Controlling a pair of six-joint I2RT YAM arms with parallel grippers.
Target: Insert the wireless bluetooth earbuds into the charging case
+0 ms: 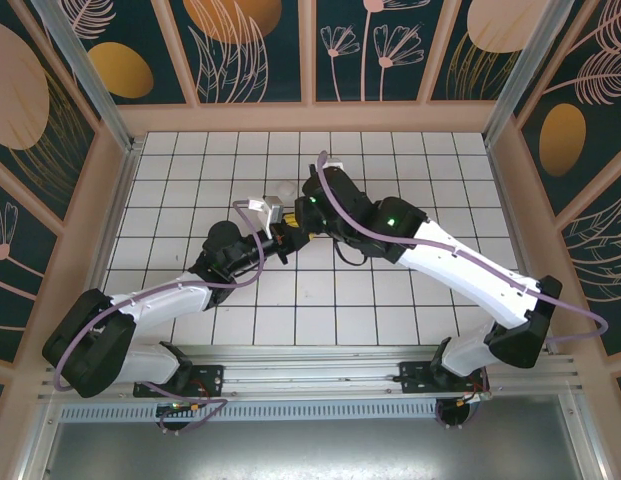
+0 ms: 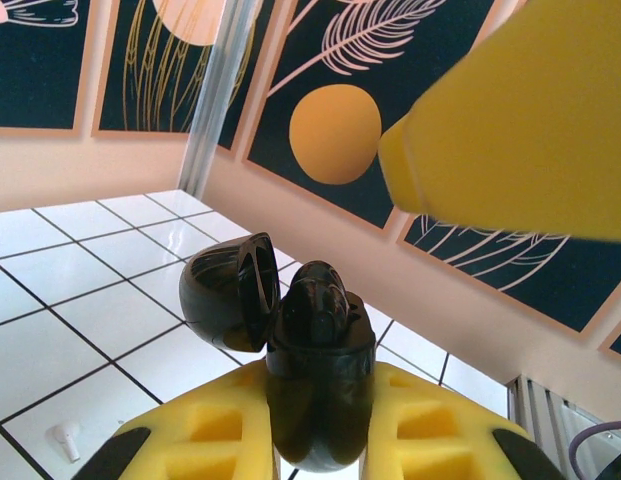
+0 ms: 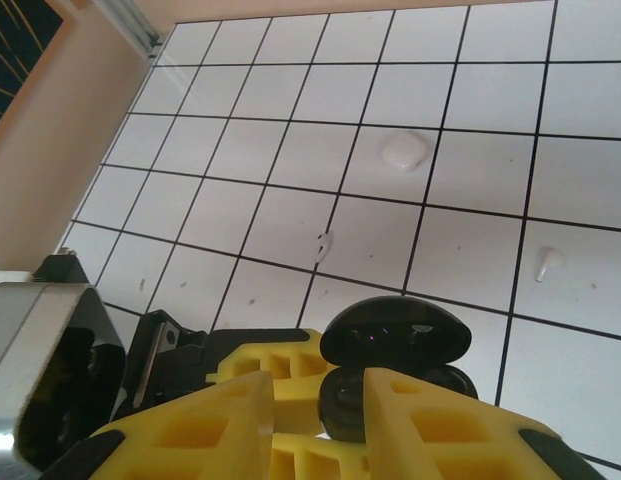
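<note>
My left gripper (image 2: 320, 400) is shut on the black charging case (image 2: 320, 380), which it holds upright with the lid (image 2: 225, 295) swung open to the left. A glossy black rounded piece (image 2: 318, 295) sits in the case's open mouth. My right gripper (image 3: 320, 400) hovers just over the case (image 3: 395, 340), its yellow fingers (image 3: 205, 420) apart and nothing between them. Two whitish earbuds (image 3: 323, 245) (image 3: 547, 262) lie on the tiles beyond the case. One whitish earbud (image 2: 65, 437) also lies low left in the left wrist view. Both grippers (image 1: 282, 240) (image 1: 302, 215) meet mid-table.
A rounded white lump (image 3: 403, 150) rests on the tiles farther back, also seen from above (image 1: 285, 190). The white tiled floor (image 1: 410, 170) is walled by wooden panels and metal posts on three sides. A finger of the right gripper (image 2: 520, 120) looms over the case.
</note>
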